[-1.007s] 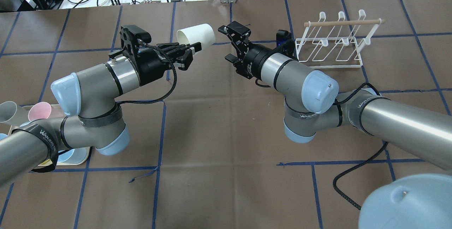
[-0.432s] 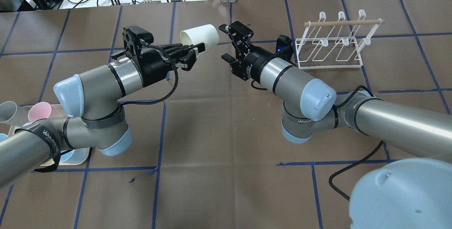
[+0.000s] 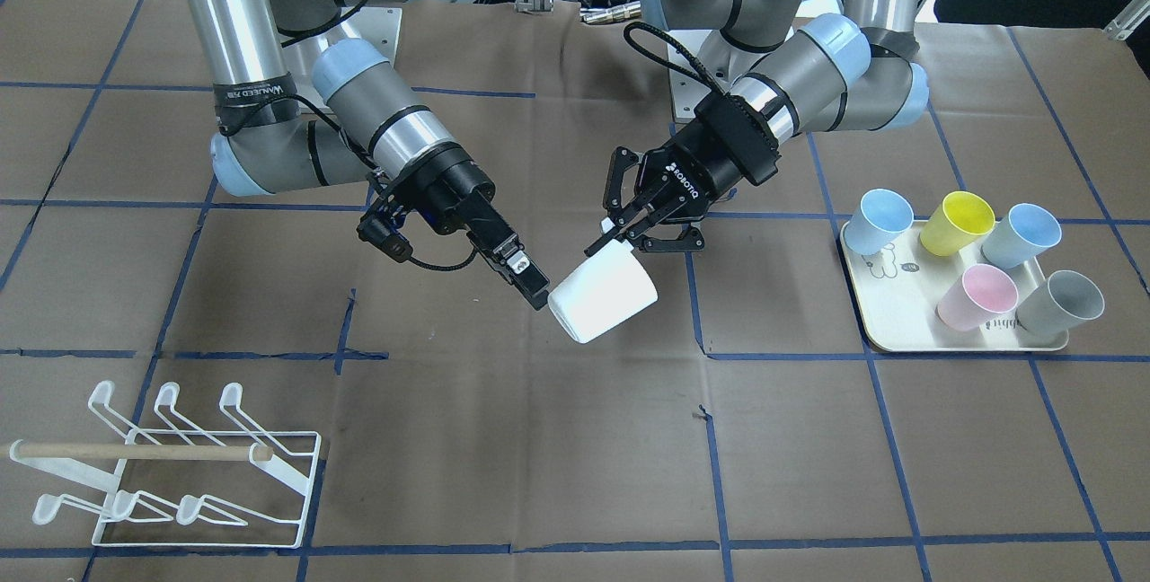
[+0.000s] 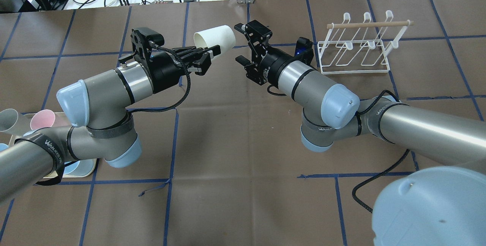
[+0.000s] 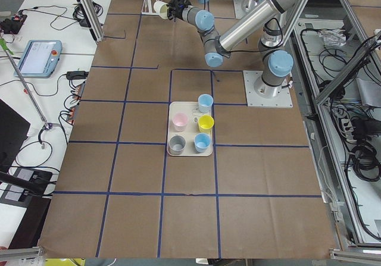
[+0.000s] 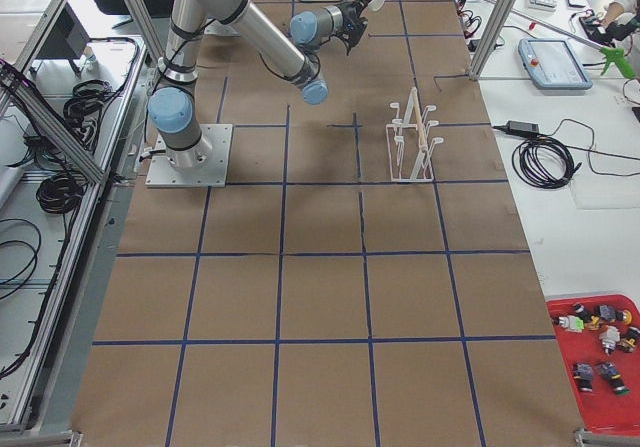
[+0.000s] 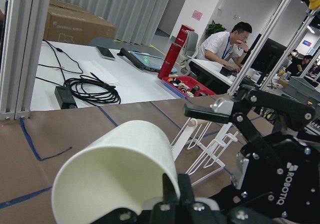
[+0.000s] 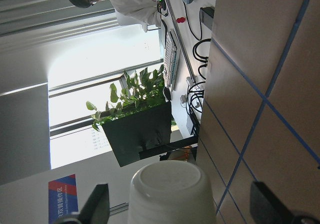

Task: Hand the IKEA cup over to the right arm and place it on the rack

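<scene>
Change: right gripper [image 4: 240, 43] has turned slightly near the white cup [image 4: 214, 39] since a second ago.
Hidden: tray [image 3: 907, 321] mostly under the left arm from overhead.
Left gripper [image 4: 208, 55]: clamped on the cup rim, cup sideways, base toward 3 o'clock.
Right gripper: spread wide, empty, fingers flanking the base.
Rack [image 4: 370, 24]: 3 o'clock, well apart.

Bright, even light from above washes the brown table [image 4: 243, 200], leaving only soft, faint shadows on it. In the overhead view, a white streak of glare runs along the metal tube of the right arm [image 4: 429, 128]. Seen from the front, the white cup [image 3: 604, 299] is nearly blown out. On the right wrist camera a window [image 8: 100, 58] burns white behind a dark plant [image 8: 135, 96], and the cup close to the lens is soft.
</scene>
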`<action>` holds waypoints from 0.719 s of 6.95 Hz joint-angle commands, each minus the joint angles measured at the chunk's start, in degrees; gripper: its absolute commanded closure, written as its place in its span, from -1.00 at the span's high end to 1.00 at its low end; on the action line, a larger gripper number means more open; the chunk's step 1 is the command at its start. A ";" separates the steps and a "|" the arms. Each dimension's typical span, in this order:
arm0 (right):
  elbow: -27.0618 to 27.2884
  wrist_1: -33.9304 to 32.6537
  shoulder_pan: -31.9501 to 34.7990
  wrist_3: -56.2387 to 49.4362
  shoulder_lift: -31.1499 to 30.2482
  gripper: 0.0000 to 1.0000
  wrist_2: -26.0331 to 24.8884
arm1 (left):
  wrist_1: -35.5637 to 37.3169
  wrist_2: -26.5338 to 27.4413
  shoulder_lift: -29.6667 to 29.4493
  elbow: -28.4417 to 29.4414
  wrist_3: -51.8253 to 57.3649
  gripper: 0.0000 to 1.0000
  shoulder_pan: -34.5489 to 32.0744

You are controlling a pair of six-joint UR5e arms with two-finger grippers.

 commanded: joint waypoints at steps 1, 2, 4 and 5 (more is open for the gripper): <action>-2.54 -0.79 1.85 0.28 1.65 0.98 -0.50 | 0.00 -0.02 -0.40 0.00 -0.12 -1.00 -0.09; -3.08 -0.79 2.91 0.37 2.35 0.98 -2.68 | 0.00 -0.11 -0.40 0.00 -0.12 -1.00 -0.09; -4.04 -0.79 3.98 0.98 2.54 0.98 -4.46 | 0.00 -0.11 0.03 0.00 -0.38 -1.00 -0.09; -4.48 -0.79 4.24 2.98 2.62 0.98 -4.55 | 0.00 -0.02 0.30 0.09 -1.52 -1.00 -0.09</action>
